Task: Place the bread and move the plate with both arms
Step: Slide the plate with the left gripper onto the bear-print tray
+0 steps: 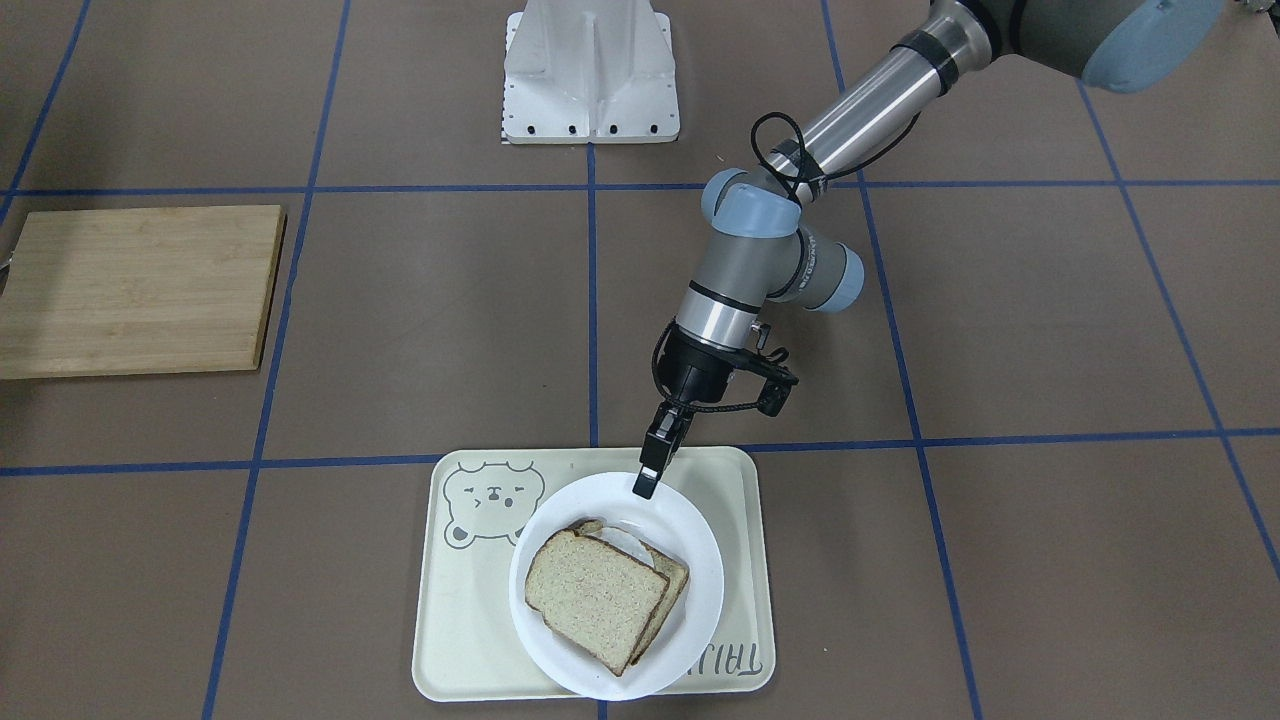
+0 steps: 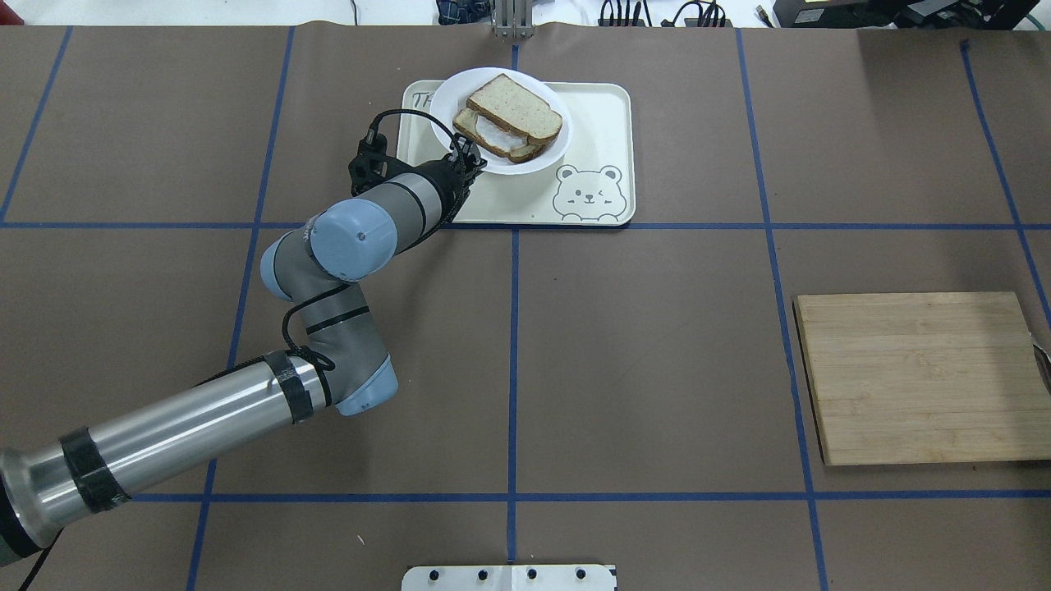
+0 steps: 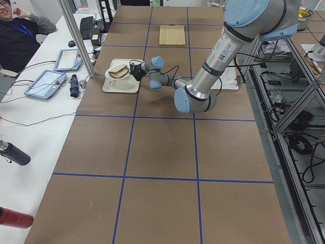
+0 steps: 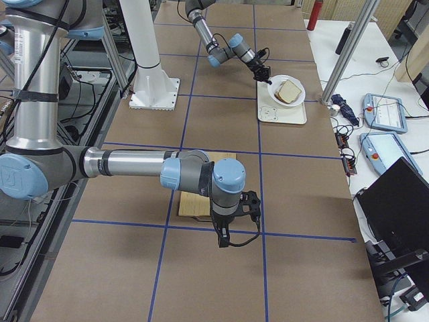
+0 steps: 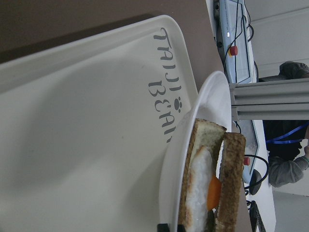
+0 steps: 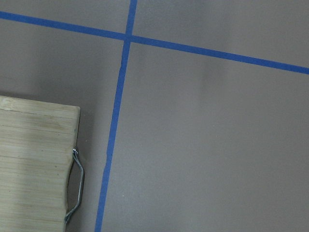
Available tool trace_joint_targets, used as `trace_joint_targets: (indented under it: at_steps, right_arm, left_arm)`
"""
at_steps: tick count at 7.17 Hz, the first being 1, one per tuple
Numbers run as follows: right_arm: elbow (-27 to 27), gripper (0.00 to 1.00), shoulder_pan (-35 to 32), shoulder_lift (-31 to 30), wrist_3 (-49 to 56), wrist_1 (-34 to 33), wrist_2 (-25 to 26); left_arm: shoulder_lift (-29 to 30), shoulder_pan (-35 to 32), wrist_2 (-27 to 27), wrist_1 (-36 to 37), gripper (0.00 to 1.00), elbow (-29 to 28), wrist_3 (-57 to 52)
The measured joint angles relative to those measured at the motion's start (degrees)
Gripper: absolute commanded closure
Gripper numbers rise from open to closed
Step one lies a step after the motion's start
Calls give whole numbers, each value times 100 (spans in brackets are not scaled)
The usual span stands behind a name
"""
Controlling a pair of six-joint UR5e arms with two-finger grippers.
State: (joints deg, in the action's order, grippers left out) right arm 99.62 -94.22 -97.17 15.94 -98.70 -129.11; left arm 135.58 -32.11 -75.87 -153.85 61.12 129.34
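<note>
The plain bread [image 1: 595, 590] lies on top of the egg-topped slice [image 5: 198, 193] on the white plate [image 1: 690, 540]. The plate rests on the cream bear tray [image 1: 450, 640] and overhangs the tray's edge on the operators' side. My left gripper [image 1: 648, 480] is shut on the plate's rim on the robot's side, one finger inside the rim and one under it. It also shows in the overhead view [image 2: 468, 152] next to the plate [image 2: 447, 94] and bread [image 2: 516, 107]. My right gripper [image 4: 224, 235] hangs over the table by the cutting board; I cannot tell whether it is open or shut.
A wooden cutting board [image 2: 920, 377] with a metal handle [image 6: 75, 186] lies on the robot's right side. The white fixed base [image 1: 590, 80] stands at the robot's edge. Blue tape lines cross the brown table. An operator sits beyond the far edge.
</note>
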Motion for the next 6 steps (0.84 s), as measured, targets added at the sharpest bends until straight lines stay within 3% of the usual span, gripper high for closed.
trace_joint_targets:
  at_steps: [1,3,6]
  right_arm:
    - [-16,0,0,12,-2,2,2]
    - [-43,0,0,34,-3,2,2]
    - [-48,0,0,43,-2,5,2]
  left_arm:
    - [-9,25,-5,6,1,19,-176]
    - [-161,51,-107,7,2,333,-764]
    - [-656,42,-1024,607,2,1377,-1579]
